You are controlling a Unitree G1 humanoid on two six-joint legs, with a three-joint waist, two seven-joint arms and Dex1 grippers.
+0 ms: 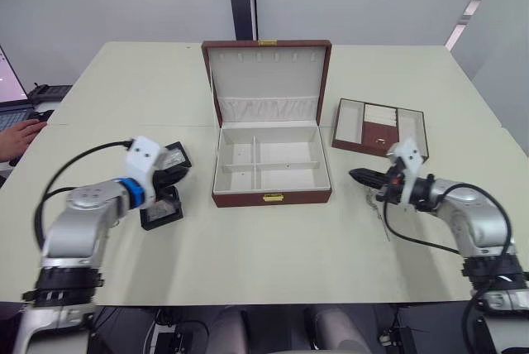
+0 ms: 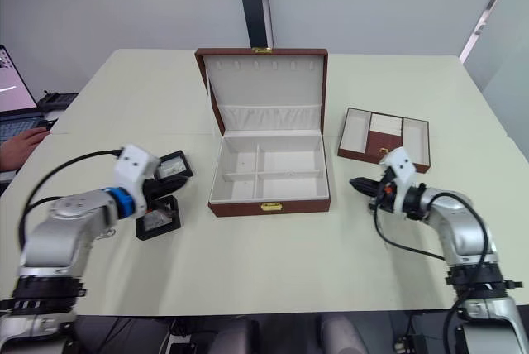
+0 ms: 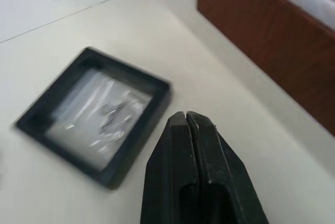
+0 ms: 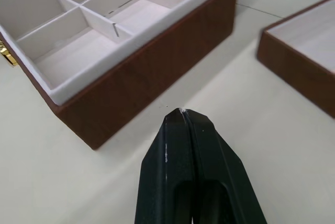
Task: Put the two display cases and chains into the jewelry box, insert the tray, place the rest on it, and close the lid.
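Right now my left gripper is pinched shut, empty, above the display case left of frame; descending closed risks shoving it; right gripper likewise shut near the jewelry box.

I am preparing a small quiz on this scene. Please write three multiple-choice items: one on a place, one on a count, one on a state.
1. Where does the brown wooden insert tray lie?
A. inside the box
B. on the table, on the robot's right of the box
C. under the left tool

2. How many flat black display cases lie near the left tool?
A. one
B. two
C. four

3. The lid of the brown jewelry box is:
A. open
B. closed
C. removed

Answers: 1 B, it rests beside the box. 2 B, two lie together. 3 A, it stands upright.
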